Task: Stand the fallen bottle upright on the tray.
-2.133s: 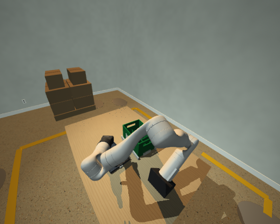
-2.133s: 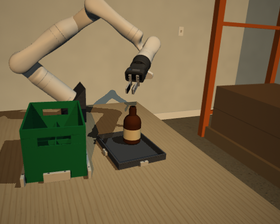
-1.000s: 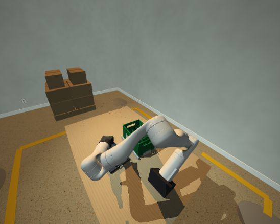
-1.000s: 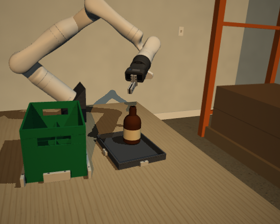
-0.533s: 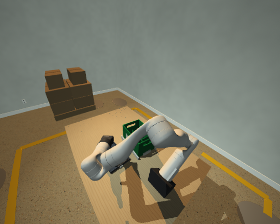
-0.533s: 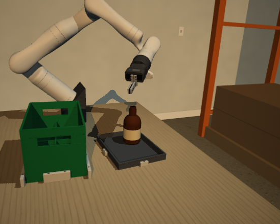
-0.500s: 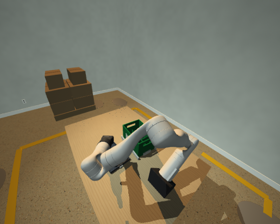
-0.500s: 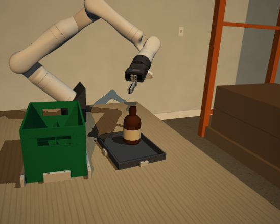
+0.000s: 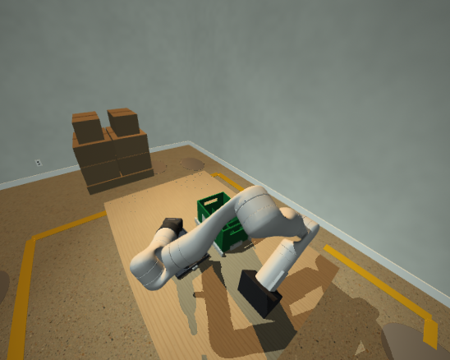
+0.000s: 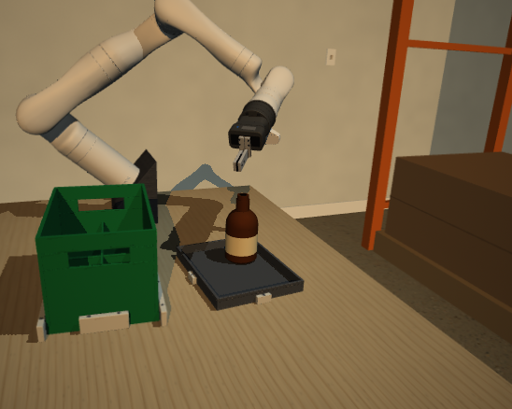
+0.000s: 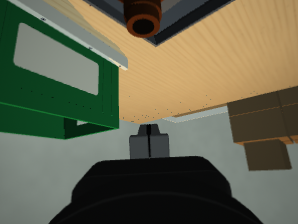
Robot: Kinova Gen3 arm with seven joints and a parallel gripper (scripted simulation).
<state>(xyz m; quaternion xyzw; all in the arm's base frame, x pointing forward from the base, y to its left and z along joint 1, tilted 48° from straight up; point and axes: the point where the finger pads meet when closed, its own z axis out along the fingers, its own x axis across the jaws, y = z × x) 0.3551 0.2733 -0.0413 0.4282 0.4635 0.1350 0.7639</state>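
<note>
A brown bottle point(image 10: 241, 229) with a cream label stands upright on the dark tray point(image 10: 217, 300), towards its back part. In the wrist view the bottle's mouth point(image 11: 143, 25) shows at the top edge, with a corner of the tray point(image 11: 157, 42) behind it. The tray lies level on the table. The green crate point(image 10: 97, 285) point(image 11: 107, 107) point(image 9: 231, 242) stands level to the left of the tray in the exterior view. My gripper point(image 10: 238, 167) point(image 11: 149, 135) is shut with nothing between its fingers. It hangs above the bottle's neck, apart from it. In the top view the arm hides the bottle and most of the tray.
Pale blocks sit against the crate's foot point(image 10: 104, 322) and the tray's sides point(image 10: 263, 299). Brown boxes point(image 9: 117, 154) point(image 10: 460, 215) stand beyond the table. An orange rack point(image 10: 389, 126) stands behind on the right in the exterior view.
</note>
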